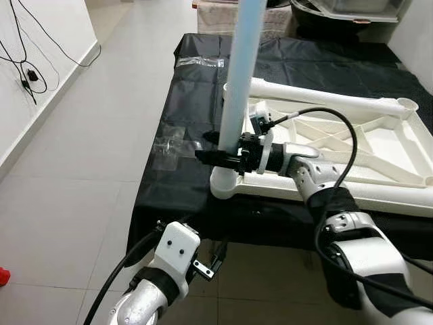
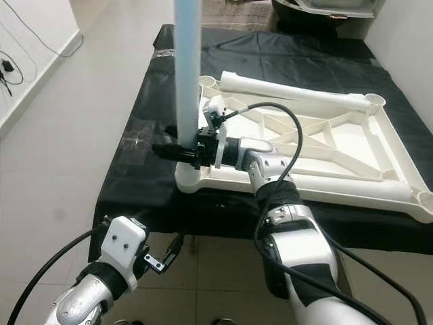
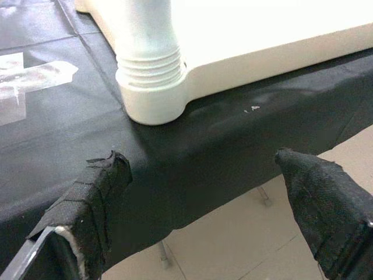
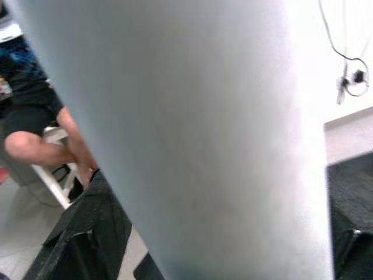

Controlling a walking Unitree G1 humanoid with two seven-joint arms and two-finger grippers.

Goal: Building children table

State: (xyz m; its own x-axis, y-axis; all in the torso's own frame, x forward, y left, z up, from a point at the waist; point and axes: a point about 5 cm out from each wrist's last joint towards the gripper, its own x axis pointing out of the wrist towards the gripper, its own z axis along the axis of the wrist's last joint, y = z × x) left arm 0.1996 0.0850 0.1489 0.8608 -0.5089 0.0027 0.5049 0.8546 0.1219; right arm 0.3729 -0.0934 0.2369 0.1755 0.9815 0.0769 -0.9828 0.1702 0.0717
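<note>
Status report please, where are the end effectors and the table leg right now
Right end effector shut on blue leg, upright in corner socket of tabletop. Left end effector open, low beside the socket, holding nothing. Plastic bag lies nearby, not blocking.

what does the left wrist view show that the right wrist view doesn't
Left wrist view: the threaded socket where the leg meets the white tabletop, the black cloth, and the open left gripper below the edge. Right wrist view: a seated person's leg and a wall cable. Both: the pale blue leg, gripped by the right gripper.
</note>
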